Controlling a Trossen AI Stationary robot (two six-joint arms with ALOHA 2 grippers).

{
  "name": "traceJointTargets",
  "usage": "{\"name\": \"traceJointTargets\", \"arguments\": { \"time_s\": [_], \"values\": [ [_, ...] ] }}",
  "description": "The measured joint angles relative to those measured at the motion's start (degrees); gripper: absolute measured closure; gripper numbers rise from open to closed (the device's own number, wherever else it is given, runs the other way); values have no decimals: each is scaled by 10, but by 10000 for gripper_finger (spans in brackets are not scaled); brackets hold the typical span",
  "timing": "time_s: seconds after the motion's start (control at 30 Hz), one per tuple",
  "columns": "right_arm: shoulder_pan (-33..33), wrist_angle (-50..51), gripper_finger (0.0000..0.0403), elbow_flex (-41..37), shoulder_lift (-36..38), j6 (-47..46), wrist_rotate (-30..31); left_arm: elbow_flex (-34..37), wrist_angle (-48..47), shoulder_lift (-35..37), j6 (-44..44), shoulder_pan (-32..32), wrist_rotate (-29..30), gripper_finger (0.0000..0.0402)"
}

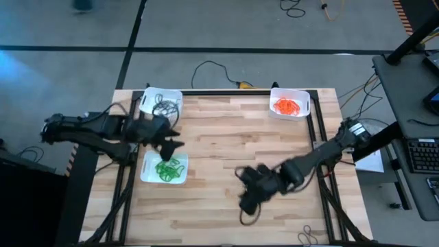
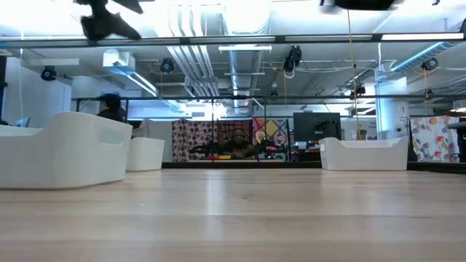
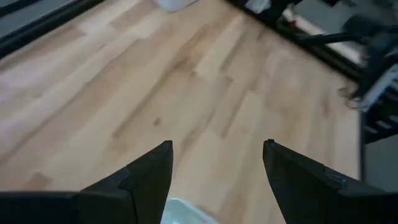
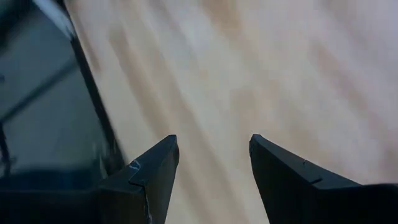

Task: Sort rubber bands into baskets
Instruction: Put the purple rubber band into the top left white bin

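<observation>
Three white baskets stand on the wooden table: one at the far left (image 1: 162, 103) with dark bands, one at the left (image 1: 164, 169) with green bands (image 1: 169, 169), one at the far right (image 1: 289, 104) with orange bands (image 1: 287, 106). My left gripper (image 1: 175, 145) hovers open and empty above the green basket's far edge; it also shows in its wrist view (image 3: 217, 163). My right gripper (image 1: 248, 203) is open and empty above the table's near middle, and shows in its wrist view (image 4: 214, 152). A dark cable loop hangs just near of the right gripper.
A band (image 1: 308, 237) lies at the table's near right edge. Black frame rails run along the table's left (image 1: 123, 185) and right (image 1: 322, 171) sides. Bare wood (image 1: 226, 137) spans the middle. A black cable (image 1: 212, 68) trails off the far edge.
</observation>
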State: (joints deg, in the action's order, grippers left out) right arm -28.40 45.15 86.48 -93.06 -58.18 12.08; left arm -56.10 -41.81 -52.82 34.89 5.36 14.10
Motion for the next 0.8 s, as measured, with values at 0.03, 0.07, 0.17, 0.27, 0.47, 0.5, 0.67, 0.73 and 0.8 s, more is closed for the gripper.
{"name": "traceJointTargets", "arguments": {
  "time_s": [0.03, 0.07, 0.17, 0.27, 0.47, 0.5, 0.67, 0.73, 0.8],
  "values": [
    [-14, 23, 211, 0, -5, -31, -24, 0, 5, 0, 20, 34, 24, 169],
    [-29, 47, 211, 0, -10, -65, -50, 0, 13, -3, 39, 63, 46, 169],
    [-80, 99, 211, 0, -34, -161, -117, 0, 53, -16, 53, 137, 108, 169],
    [-126, 121, 211, 0, -62, -219, -177, 0, 86, -32, 47, 183, 154, 169],
    [-163, 120, 211, -6, -130, -277, -350, 0, 94, -54, 37, 206, 165, 169],
    [-165, 120, 211, -8, -140, -278, -379, 0, 90, -56, 37, 208, 165, 169],
    [-166, 116, 211, -21, -183, -264, -490, -1, 67, -59, 31, 221, 142, 169],
    [-166, 118, 211, -29, -192, -263, -518, -1, 54, -59, 26, 227, 138, 169],
    [-167, 114, 211, -38, -197, -271, -542, -1, 42, -58, 17, 232, 138, 169]
  ]
}}
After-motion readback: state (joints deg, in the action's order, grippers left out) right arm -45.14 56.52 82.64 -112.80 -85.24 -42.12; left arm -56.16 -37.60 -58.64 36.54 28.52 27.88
